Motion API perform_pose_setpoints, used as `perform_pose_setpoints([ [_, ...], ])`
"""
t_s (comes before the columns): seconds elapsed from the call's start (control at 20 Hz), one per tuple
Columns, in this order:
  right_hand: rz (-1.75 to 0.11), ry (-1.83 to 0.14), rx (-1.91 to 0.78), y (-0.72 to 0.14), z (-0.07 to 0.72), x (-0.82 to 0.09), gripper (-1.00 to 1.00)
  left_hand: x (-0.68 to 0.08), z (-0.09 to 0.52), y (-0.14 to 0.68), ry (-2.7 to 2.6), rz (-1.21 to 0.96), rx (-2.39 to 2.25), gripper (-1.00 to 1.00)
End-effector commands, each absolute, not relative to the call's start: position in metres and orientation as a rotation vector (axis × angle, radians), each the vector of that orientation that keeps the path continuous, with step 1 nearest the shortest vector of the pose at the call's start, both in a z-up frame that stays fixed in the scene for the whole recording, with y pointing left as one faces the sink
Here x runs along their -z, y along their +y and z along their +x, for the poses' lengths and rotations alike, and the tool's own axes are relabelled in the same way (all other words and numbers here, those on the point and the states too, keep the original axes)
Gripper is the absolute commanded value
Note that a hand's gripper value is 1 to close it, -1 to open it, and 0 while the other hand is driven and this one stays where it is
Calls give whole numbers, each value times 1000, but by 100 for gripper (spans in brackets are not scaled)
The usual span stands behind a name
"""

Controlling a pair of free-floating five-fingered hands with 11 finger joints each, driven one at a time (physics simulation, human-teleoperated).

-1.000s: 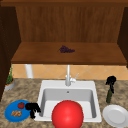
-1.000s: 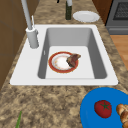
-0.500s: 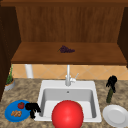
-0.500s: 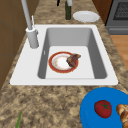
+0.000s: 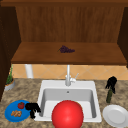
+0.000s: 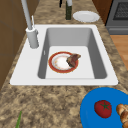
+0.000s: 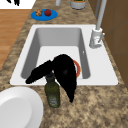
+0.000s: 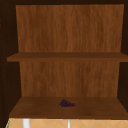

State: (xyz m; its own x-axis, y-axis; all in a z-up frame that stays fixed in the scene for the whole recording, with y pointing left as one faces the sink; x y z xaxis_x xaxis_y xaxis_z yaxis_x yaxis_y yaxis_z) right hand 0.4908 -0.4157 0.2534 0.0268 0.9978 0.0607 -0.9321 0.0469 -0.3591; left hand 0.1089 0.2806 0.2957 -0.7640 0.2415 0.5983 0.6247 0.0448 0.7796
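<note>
A: Entry, largest first. Sink (image 5: 42, 100): white basin, between the two hands. A red-rimmed plate (image 6: 63, 62) lies on its floor with a brown piece of food on it.

B: Right hand (image 5: 111, 82)?

A: Hangs over the top of the dark green bottle (image 7: 52, 93), palm down, fingers (image 7: 68, 87) straight and drooping past the bottle's neck, thumb out toward the sink. Not clamped on it. A white plate (image 5: 115, 115) lies just below and beside this hand.

B: Left hand (image 5: 32, 107)?

A: Held up in the air, away from the blue plate (image 5: 10, 112), fingers pointing down; whether spread or curled, I cannot tell. A tomato (image 5: 21, 105) and a brown roll (image 5: 16, 113) lie on that plate.
</note>
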Motion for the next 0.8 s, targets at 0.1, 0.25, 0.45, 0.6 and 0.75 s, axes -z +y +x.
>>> perform_pose_setpoints([
  [0.1, -328, -403, -1484, -427, 464, -276, -100, -296, 109, 281, -2023, -879, 1775, 0],
  [0.25, -338, -412, -1486, -427, 455, -282, -100, -296, 109, 281, -2023, -879, 1775, 0],
  [0.45, -336, -366, -1505, -423, 455, -277, -100, -296, 109, 281, -2023, -879, 1775, 0],
  [0.6, -346, -349, -1508, -418, 454, -276, -100, -296, 109, 281, -2023, -879, 1775, 0],
  [0.75, -359, -336, -1511, -413, 453, -276, -100, -296, 109, 281, -2023, -879, 1775, 0],
])
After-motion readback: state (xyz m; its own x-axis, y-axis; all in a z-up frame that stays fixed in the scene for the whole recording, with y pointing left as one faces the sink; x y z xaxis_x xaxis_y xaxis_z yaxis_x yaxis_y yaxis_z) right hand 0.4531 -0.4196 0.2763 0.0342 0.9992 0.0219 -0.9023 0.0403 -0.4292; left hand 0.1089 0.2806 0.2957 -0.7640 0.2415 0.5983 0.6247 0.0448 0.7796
